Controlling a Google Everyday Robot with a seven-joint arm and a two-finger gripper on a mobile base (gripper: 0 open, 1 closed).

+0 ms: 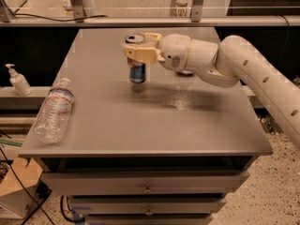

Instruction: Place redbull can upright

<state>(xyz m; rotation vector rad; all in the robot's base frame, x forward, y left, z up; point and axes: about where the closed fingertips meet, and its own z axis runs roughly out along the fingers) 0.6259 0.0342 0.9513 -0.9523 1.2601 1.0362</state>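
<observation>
Grey bench [140, 125], rear-centre: gripper [139, 54] pinches redbull can [137, 73] round its upper half. Long axis vertical, base straight below gripper, at/just above surface; can't tell contact. Next prob. lower, release.

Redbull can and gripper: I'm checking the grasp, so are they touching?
Touching. The camera view shows the gripper, over the far half of the table, clamped around the upper part of the redbull can.

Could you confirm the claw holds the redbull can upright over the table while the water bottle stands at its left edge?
No: in the camera view the water bottle lies on its side. Over the table, the claw holds the redbull can upright.
</observation>
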